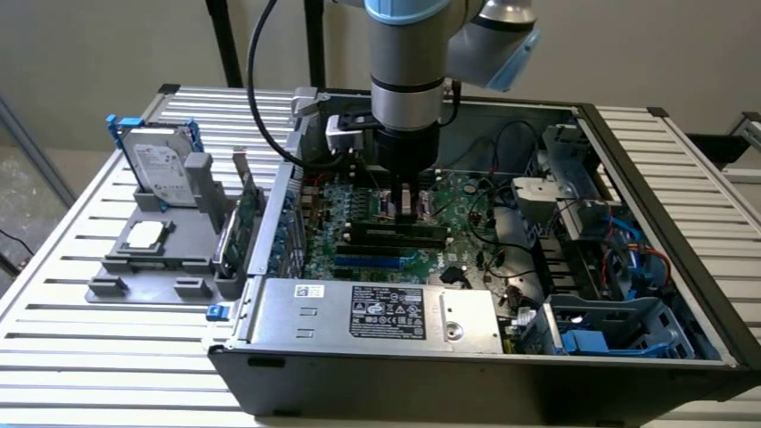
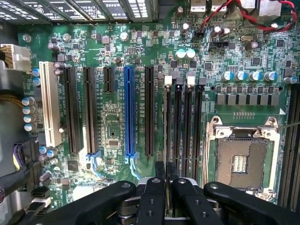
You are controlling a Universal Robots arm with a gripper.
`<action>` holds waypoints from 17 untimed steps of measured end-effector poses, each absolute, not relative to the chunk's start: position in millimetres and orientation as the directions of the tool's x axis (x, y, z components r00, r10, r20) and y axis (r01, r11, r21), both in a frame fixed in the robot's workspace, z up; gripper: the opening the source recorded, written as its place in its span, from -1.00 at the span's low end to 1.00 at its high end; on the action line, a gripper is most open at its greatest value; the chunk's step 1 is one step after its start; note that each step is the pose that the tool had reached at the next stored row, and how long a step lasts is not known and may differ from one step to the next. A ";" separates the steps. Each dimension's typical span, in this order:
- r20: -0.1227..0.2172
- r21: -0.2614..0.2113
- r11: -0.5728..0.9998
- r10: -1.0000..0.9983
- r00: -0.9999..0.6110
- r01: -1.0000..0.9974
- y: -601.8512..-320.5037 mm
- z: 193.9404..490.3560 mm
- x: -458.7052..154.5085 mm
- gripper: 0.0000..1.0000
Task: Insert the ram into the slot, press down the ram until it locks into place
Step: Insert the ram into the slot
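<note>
The Universal Robots arm (image 1: 405,71) reaches straight down into an open computer case (image 1: 618,134) that lies on a slatted desk (image 1: 107,348). Its gripper (image 1: 411,210) is low over the green motherboard (image 2: 112,129), at the bank of black memory sockets.

In the wrist view the jaws are drawn close together with only a thin gap between them, clenched on the upper edge of the ram (image 1: 387,234), which is seen edge-on there. The ram sits along the slot (image 2: 168,122), the outermost of four parallel black sockets, on the side nearest the long bright-blue socket (image 2: 129,112). Whether the end clips have closed cannot be told. The bare metal-framed CPU socket (image 2: 243,159) lies on the other side of the memory bank.

In the exterior view the ram lies as a dark bar directly under the gripper. The grey power supply (image 1: 369,312) with its label lies in front. At the exterior view's left, a grey fixture (image 1: 149,259) on the desk carries an upright hard drive (image 1: 160,165).
</note>
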State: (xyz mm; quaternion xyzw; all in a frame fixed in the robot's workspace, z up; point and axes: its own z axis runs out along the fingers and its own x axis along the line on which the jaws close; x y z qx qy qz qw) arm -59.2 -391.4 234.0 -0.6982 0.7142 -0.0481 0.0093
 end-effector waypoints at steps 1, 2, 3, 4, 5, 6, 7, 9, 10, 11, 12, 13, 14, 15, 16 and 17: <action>0.055 -0.086 0.020 -0.998 -0.025 -0.996 -391.4 233.9 -59.2 -0.74; 0.056 -0.090 0.020 -0.998 -0.025 -0.996 -391.2 233.9 -59.2 -0.74; 0.056 -0.094 0.020 -0.998 -0.025 -0.995 -390.6 233.8 -59.1 -0.74; 0.056 -0.097 0.020 -0.998 -0.026 -0.995 -390.1 233.7 -59.1 -0.74; 0.056 -0.099 0.020 -0.998 -0.026 -0.995 -389.7 233.8 -59.2 -0.74; 0.056 -0.101 0.020 -0.998 -0.026 -0.995 -389.3 233.7 -59.3 -0.74; 0.056 -0.101 0.020 -0.998 -0.026 -0.995 -388.9 233.5 -59.5 -0.74; 0.056 -0.102 0.021 -0.998 -0.026 -0.995 -388.3 233.1 -60.0 -0.74; 0.056 -0.102 0.021 -0.998 -0.027 -0.995 -388.0 232.9 -60.6 -0.74; 0.056 -0.102 0.022 -0.998 -0.028 -0.995 -387.9 232.6 -61.1 -0.74; 0.056 -0.102 0.024 -0.998 -0.030 -0.995 -387.8 232.4 -61.2 -0.74; 0.056 -0.102 0.028 -0.998 -0.033 -0.994 -387.7 232.2 -61.1 -0.74; 0.056 -0.102 0.032 -0.998 -0.038 -0.994 -387.6 232.1 -61.1 -0.74; 0.056 -0.102 0.038 -0.997 -0.044 -0.994 -387.5 231.9 -61.2 -0.74; 0.056 -0.102 0.044 -0.997 -0.050 -0.994 -387.4 231.7 -61.2 -0.74; 0.056 -0.102 0.049 -0.997 -0.055 -0.994 -387.3 231.6 -61.2 -0.74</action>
